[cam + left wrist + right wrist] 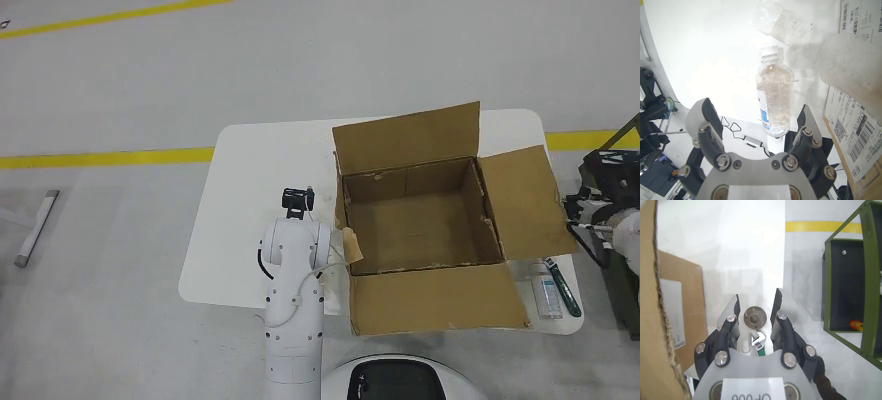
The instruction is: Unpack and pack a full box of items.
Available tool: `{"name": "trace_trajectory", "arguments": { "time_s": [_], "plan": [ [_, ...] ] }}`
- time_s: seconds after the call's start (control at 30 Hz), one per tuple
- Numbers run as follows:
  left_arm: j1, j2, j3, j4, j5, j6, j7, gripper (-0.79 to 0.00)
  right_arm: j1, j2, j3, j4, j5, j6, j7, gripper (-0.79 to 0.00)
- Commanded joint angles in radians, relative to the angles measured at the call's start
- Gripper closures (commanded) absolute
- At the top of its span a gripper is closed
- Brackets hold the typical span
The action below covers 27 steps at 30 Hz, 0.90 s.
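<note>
Both open, empty: left claw (755, 106) hangs over clear water bottle (775, 94) lying at counter (696, 56) edge beside cardboard box (420, 225); right claw (757, 293) over steel flange (755, 317). Bottle prob light, thin-walled, slick, will roll: grip mid-body, gentle squeeze.

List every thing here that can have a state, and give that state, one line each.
box, open, flaps spread, empty
bottle, capped, lying on the table
left tool, open, above the bottle, not touching
right tool, open, empty
wrench, lying flat
</note>
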Motion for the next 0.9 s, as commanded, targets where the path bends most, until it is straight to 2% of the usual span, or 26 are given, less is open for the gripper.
{"name": "trace_trajectory", "arguments": {
  "time_s": [0.0,0.1,0.13,0.17,0.33,0.53,0.57,0.6,0.7,0.87],
  "plan": [
    [0.000,0.000,0.000,0.000,0.000,0.000,0.000,-0.785,-0.019,0.000,0.056,-0.034,0.038,0.024,-0.042,-0.511],
    [0.000,0.000,0.000,0.000,0.000,0.000,0.000,-0.785,-0.053,-0.003,0.133,-0.111,0.107,0.041,-0.124,-0.308],
    [0.000,0.000,0.000,0.000,0.000,0.000,0.000,-0.785,-0.063,-0.005,0.153,-0.140,0.137,0.039,-0.151,-0.040],
    [0.000,0.000,0.000,0.000,0.000,0.000,0.000,-0.785,-0.073,-0.005,0.173,-0.164,0.147,0.033,-0.177,0.000],
    [0.000,0.000,0.000,0.000,0.000,0.000,0.000,-0.785,-0.102,-0.010,0.208,-0.285,0.224,0.001,-0.275,0.000],
    [0.000,0.000,0.000,0.000,0.000,0.000,0.000,-0.785,-0.089,-0.011,0.118,-0.372,0.289,-0.067,-0.323,0.000],
    [0.000,0.000,0.000,0.000,0.000,0.000,0.000,-0.785,-0.083,-0.011,0.095,-0.369,0.282,-0.065,-0.324,0.000],
    [0.000,0.000,0.000,0.000,0.000,0.000,0.000,-0.785,-0.076,-0.012,0.060,-0.362,0.256,-0.021,-0.326,0.000],
    [0.000,0.000,0.000,0.000,0.000,0.000,0.000,-0.785,-0.055,-0.018,-0.025,-0.354,0.294,0.051,-0.312,0.000],
    [0.000,0.000,0.000,0.000,0.000,0.000,0.000,-0.785,-0.055,-0.018,-0.025,-0.354,0.294,0.051,-0.312,0.000]
  ]
}}
